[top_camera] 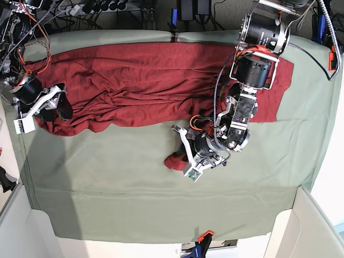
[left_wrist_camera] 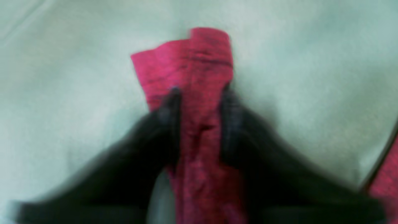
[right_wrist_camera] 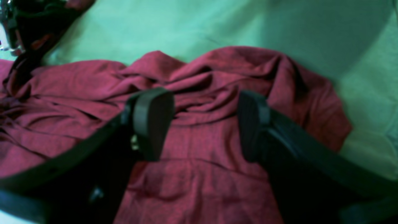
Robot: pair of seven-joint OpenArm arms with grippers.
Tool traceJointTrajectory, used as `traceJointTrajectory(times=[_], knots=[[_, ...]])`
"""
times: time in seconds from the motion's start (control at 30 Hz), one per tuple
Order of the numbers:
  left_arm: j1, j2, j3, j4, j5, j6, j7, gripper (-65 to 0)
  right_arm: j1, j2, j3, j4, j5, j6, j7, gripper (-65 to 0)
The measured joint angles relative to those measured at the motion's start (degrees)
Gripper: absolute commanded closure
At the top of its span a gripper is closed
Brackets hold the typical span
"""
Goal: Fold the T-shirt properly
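The dark red T-shirt lies crumpled in a long band across the far half of the sage green table cover. My left gripper is at the table's middle, shut on a sleeve end that hangs out past its fingertips over the green cover. The sleeve end shows as a small red bunch in the base view. My right gripper is open, its jaws wide apart just above the wrinkled shirt at its left end.
An orange-handled clamp grips the cover at the near edge. Cables and power bricks lie along the back edge. White panels stand at the near left and near right corners.
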Motion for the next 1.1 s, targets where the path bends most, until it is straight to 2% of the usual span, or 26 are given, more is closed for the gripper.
traceJointTrajectory(times=[0.1,0.2,0.4,0.57,0.7,0.87,0.97,1.1], knots=[[-0.13,-0.31,-0.02,1.09,0.31,-0.07,1.38,0.0,-0.02,0.02,0.00,0.00,0.00,0.00,0.00,-36.5],[0.35,-1.81,0.13,6.86,0.57,-0.02,7.85,0.0,-0.04,-0.02,0.00,0.00,-0.02,-0.02,-0.02,-36.5],[0.81,-8.79,0.13,23.91,-7.87,0.11,15.91,0.0,-0.02,-0.02,-0.02,0.00,0.04,0.00,-0.02,-36.5],[5.14,-14.64,-0.48,31.71,-8.26,0.26,18.71,0.0,-0.04,0.00,0.00,0.00,-0.02,0.00,0.00,-36.5],[11.89,-16.74,-6.43,38.01,-8.48,1.16,20.57,0.0,-0.04,-0.02,-0.02,0.00,0.04,0.04,0.52,-36.5],[24.06,-18.56,-18.25,47.23,-8.48,1.16,21.73,0.0,-0.04,-0.02,0.00,0.00,-0.13,0.13,0.85,-36.5],[31.08,-18.71,-24.81,52.81,-10.67,1.29,21.97,0.0,-0.02,-0.13,-0.02,0.00,0.02,0.17,0.92,-36.5],[37.40,-18.56,-28.70,57.59,-11.37,1.09,21.77,0.0,-0.02,-0.09,-0.02,0.00,-0.02,0.17,1.11,-36.5]])
